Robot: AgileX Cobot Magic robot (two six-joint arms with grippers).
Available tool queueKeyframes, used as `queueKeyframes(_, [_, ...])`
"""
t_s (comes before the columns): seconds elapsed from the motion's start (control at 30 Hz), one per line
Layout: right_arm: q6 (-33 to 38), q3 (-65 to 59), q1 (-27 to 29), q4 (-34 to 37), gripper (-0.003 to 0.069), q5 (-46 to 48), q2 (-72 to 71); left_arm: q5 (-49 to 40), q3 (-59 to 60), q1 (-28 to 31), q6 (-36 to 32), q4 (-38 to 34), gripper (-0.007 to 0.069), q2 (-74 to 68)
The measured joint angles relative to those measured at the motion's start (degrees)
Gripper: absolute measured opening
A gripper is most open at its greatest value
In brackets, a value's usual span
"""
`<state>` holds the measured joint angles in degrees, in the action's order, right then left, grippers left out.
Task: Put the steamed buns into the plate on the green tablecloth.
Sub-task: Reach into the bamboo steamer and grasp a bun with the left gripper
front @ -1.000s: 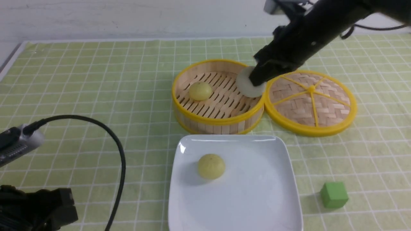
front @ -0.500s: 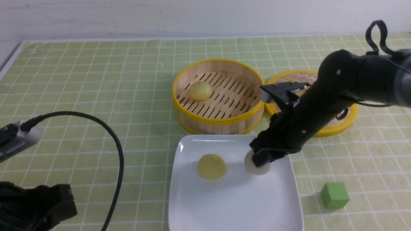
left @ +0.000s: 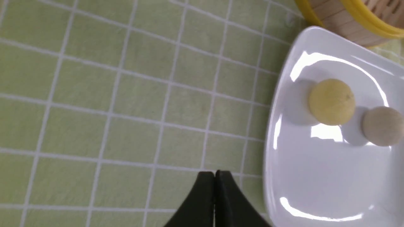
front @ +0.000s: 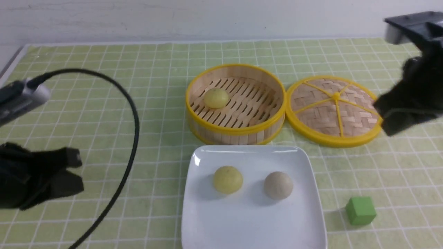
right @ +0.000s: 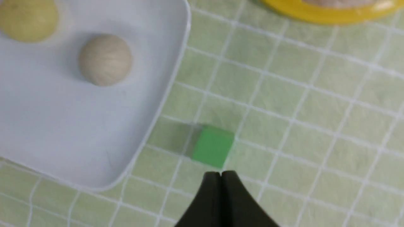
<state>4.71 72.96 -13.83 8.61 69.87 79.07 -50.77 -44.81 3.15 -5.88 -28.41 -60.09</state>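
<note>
The green tablecloth (front: 104, 62) covers nearly all of the worktop, with its thin white lines making squares. On it, in the near middle, lies the white square plate (front: 254, 224). Just behind the plate stands the round bamboo steamer (front: 235, 131) with a yellow rim, and its woven lid (front: 334, 110) lies flat beside it on the right, touching it or almost.

The left claw (left: 214, 172) is above bare cloth to the left of the plate. Its 2 fingers are pressed together and it has hold of nothing. The right claw (right: 221, 173) is above the cloth to the right of the plate, near the green cube. Its 2 fingers also meet, with nothing between them.

On the plate sit 2 steamed buns, a yellow bun (front: 227, 179) and a greyish bun (front: 278, 185), side by side and a little apart. The other yellow bun (front: 216, 98) rests on the slats inside the steamer.

The green cube (front: 360, 210) stands on the cloth just right of the plate.
</note>
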Motion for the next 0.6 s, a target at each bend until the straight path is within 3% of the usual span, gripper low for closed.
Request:
queueKeyframes(0.17, [-0.74, -16.24, 0.82, -0.64, -0.0015, -2.79, -13.17, -6.17, -11.88, -0.95, -13.95, -13.54, 0.0002, -16.06])
queueKeyframes(0.3, [-0.74, -24.67, 0.82, -0.7, -0.0015, -10.22, -18.26, -9.2, -23.07, -5.73, -14.15, -15.71, 0.0002, -28.47])
queueKeyframes(0.43, [-0.74, -28.65, 0.82, -0.77, -0.0014, -14.23, -18.99, -12.25, -40.26, -13.37, -6.03, -9.71, 0.0025, -42.65])
queueKeyframes(0.6, [-0.74, -28.82, 0.82, -0.77, -0.0008, -17.14, -18.57, -17.65, -66.06, -20.82, 7.99, 8.76, 0.0146, -58.84])
